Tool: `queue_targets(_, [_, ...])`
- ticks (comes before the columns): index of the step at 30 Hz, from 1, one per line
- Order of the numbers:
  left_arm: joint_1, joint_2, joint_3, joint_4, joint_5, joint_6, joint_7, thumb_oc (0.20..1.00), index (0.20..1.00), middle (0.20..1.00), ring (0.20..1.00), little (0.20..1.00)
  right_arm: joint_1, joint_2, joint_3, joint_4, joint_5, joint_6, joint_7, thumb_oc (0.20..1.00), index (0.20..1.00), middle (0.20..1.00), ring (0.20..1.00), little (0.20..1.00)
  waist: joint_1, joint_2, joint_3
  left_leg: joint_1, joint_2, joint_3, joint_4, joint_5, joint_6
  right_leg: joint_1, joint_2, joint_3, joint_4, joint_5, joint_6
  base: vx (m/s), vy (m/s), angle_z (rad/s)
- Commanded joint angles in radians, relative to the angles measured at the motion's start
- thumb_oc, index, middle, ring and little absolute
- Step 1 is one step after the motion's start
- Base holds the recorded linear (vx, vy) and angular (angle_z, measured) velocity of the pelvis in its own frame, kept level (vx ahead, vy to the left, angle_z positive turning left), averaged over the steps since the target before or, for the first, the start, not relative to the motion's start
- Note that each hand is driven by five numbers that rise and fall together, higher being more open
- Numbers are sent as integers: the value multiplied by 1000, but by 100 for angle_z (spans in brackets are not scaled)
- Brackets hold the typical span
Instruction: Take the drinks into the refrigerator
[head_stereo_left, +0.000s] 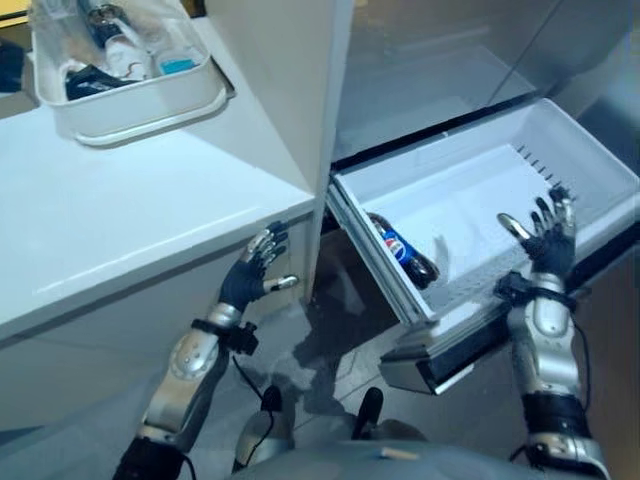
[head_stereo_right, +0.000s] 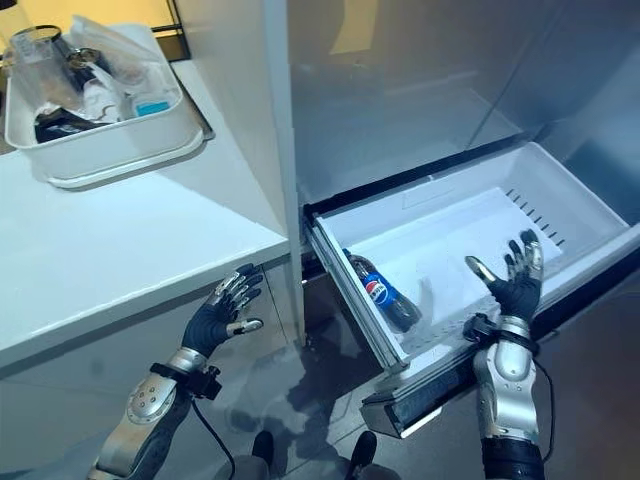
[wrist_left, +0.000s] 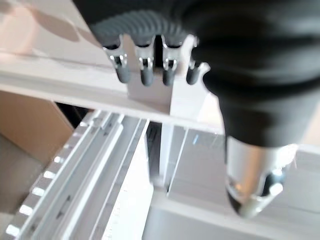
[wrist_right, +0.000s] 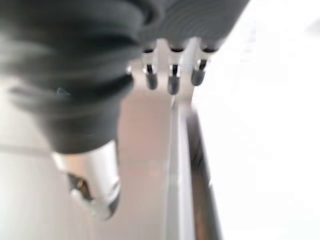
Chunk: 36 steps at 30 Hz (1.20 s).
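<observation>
Left eye view: The white pull-out refrigerator drawer (head_stereo_left: 470, 190) stands extended from the open refrigerator compartment. A dark cola bottle with a blue label (head_stereo_left: 404, 250) lies on its side inside the drawer, against the drawer's left wall and near its front left corner. The right hand (head_stereo_left: 545, 235) is raised over the drawer's front edge, toward the front right corner, with fingers straight and spread and thumb apart; it holds nothing and is well apart from the bottle. The left hand (head_stereo_left: 255, 270) hangs in front of the white counter (head_stereo_left: 120, 210), below the counter's front edge and near its right corner, fingers relaxed and empty. A white rectangular plastic tub (head_stereo_left: 130, 105) holding mixed items stands at the counter's rear left.

Right eye view: The same arrangement appears. The bottle (head_stereo_right: 383, 290) rests along the left wall of the drawer (head_stereo_right: 470, 230). The right hand (head_stereo_right: 515, 280) is over the front edge, palm facing inward, fingers extended. The left hand (head_stereo_right: 225, 310) is loosely extended beside the counter face. The tub (head_stereo_right: 100, 140) sits toward the rear left of the counter (head_stereo_right: 120, 240).

Left wrist view: The left hand's fingers (wrist_left: 145, 70) are straight and grasp nothing; white panels and drawer rails lie beyond them.

Right wrist view: The right hand's fingers (wrist_right: 172, 80) are straight and unloaded, above a white edge.
</observation>
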Motion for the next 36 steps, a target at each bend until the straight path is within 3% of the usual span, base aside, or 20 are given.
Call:
queue_targets(1, [-37,-16,47,-39,46,-62,-47,1000,1000,1000,1000,1000,34,-68,-87,-17,25,-67,-4,1000,1000,1000,1000,1000,-48,12,-66,-18,-50,7,0,-68,74,-2,35,9,76,-49,16,14,-8,-21])
queue_targets(7, [-3,-26,70,-35,44,-54,-70,1000,1000,1000,1000,1000,105,-88,-188,66,18,-61,-28,1000,1000,1000,1000,1000,-69,14,-74,-9,-45,27,0,-78,71,2,48,34,72,-50,16,21,-10,-22])
queue_targets(10, [13,-14,89,-55,67,-72,-76,1000,1000,1000,1000,1000,134,-99,-237,184,33,-63,-46,1000,1000,1000,1000,1000,-77,14,-79,-3,-43,35,0,-82,71,0,51,43,72,-48,18,20,-2,-10])
queue_targets(16, [18,-39,87,-14,40,-49,-77,1000,1000,1000,1000,1000,179,-110,-255,442,51,-30,-59,1000,1000,1000,1000,1000,-85,17,-80,-1,-42,40,0,-86,71,2,54,48,73,-46,20,4,-1,-9])
queue_targets(23, [-3,2,57,-15,145,-74,-64,1000,1000,1000,1000,1000,145,-73,-51,674,-58,43,-7,1000,1000,1000,1000,1000,-68,27,-85,0,-44,38,0,-83,70,9,48,42,68,-40,26,0,0,0])
queue_targets(27, [-3,7,35,-24,140,-77,-59,1000,1000,1000,1000,1000,78,-49,90,643,-140,68,27,1000,1000,1000,1000,1000,-42,29,-86,-1,-46,33,0,-79,69,15,44,34,66,-38,27,0,0,0])
queue_targets(28, [-5,10,26,-26,137,-75,-61,1000,1000,1000,1000,1000,49,-46,126,638,-171,79,25,398,398,398,398,398,-34,28,-87,0,-46,31,0,-79,70,17,43,30,66,-38,28,0,0,0])
queue_targets(29, [-5,10,16,-25,135,-73,-63,1000,1000,1000,1000,1000,24,-47,162,633,-198,86,32,398,398,398,398,398,-24,29,-88,-1,-47,27,0,-77,70,18,41,26,67,-38,28,0,0,0])
queue_targets(30, [-4,11,7,-28,132,-75,-64,1000,1000,1000,1000,1000,-1,-48,186,637,-218,92,33,200,200,200,200,200,-17,28,-89,-1,-48,24,0,-77,70,20,40,21,66,-37,28,9,5,4])
queue_targets(36, [11,21,-41,-67,101,-68,-76,1000,1000,1000,1000,1000,-214,-66,347,641,-342,124,42,200,200,200,200,200,41,22,-89,0,-51,6,0,-73,71,36,34,-1,60,-37,27,3,-2,9])
